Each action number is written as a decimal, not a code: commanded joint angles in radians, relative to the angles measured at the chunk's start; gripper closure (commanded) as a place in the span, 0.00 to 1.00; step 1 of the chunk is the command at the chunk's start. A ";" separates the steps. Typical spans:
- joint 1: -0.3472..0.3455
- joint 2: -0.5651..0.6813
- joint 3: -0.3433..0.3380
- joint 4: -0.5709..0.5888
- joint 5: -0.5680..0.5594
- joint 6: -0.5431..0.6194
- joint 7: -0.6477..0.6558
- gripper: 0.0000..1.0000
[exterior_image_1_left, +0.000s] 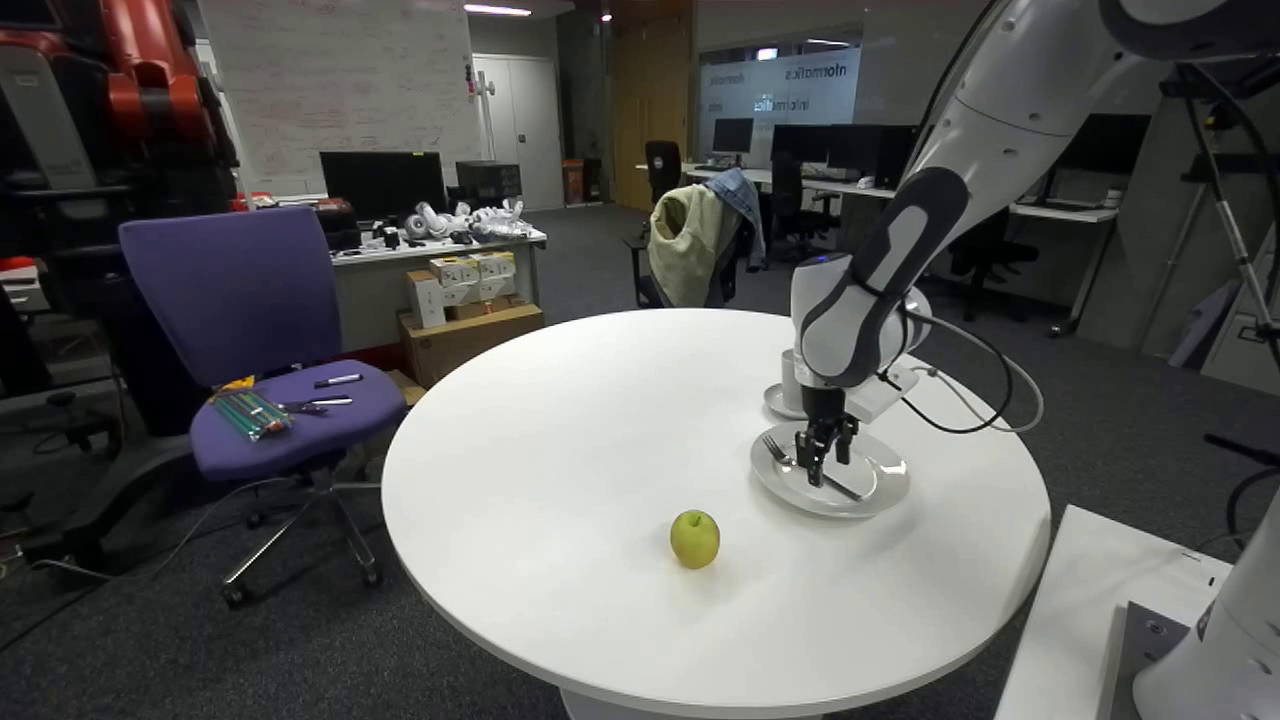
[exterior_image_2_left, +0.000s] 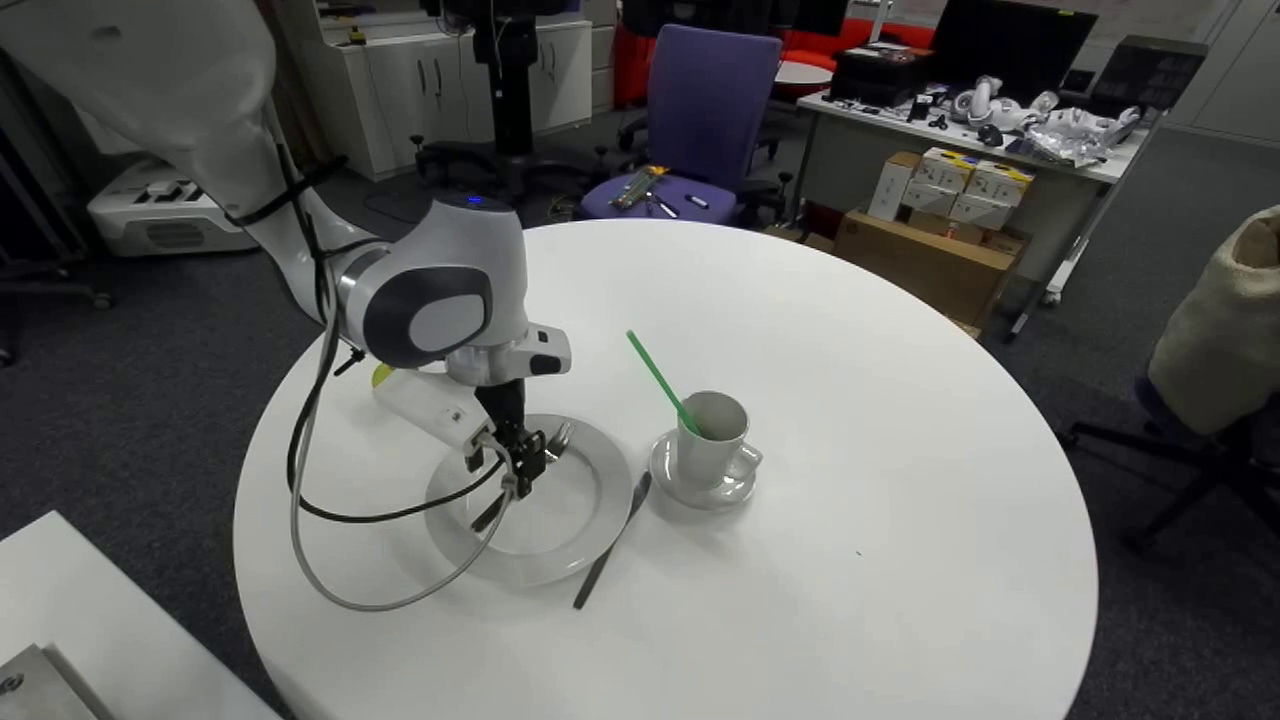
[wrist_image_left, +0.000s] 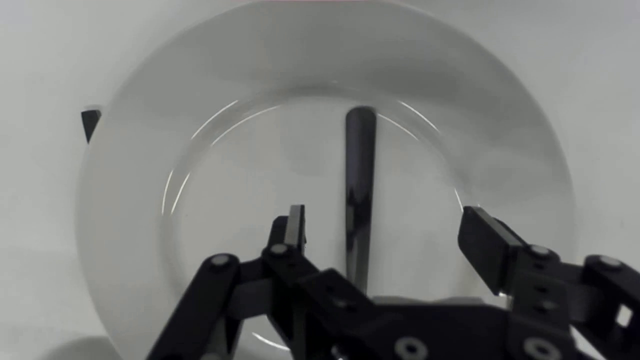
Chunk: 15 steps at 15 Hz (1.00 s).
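Observation:
My gripper (wrist_image_left: 384, 215) points down over a white plate (wrist_image_left: 145, 165), open, with a wide gap between its fingers. In that gap lies a dark-handled fork (wrist_image_left: 361, 160), apart from both fingers as far as the wrist view shows. Its metal head is hidden behind the gripper's body there. The fork's tines (exterior_image_1_left: 775, 448) show in an exterior view, resting toward the rim of the plate (exterior_image_1_left: 890, 472). In both exterior views the fingertips are low over the plate; whether they touch it I cannot tell.
Beside the plate lie a knife (exterior_image_2_left: 600, 565) and a white cup (exterior_image_2_left: 705, 460) on a saucer (exterior_image_2_left: 690, 495), a green straw (exterior_image_2_left: 655, 372) leaning in it. A green apple (exterior_image_1_left: 695, 540) sits on the round table (exterior_image_1_left: 560, 450). Cables (exterior_image_2_left: 375, 605) loop from the wrist over the plate.

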 joint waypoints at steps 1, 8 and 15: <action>-0.004 -0.170 -0.004 -0.108 -0.021 0.022 -0.027 0.00; -0.053 -0.271 -0.014 -0.135 0.009 -0.067 -0.177 0.00; -0.105 -0.230 -0.040 -0.106 0.007 -0.117 -0.296 0.00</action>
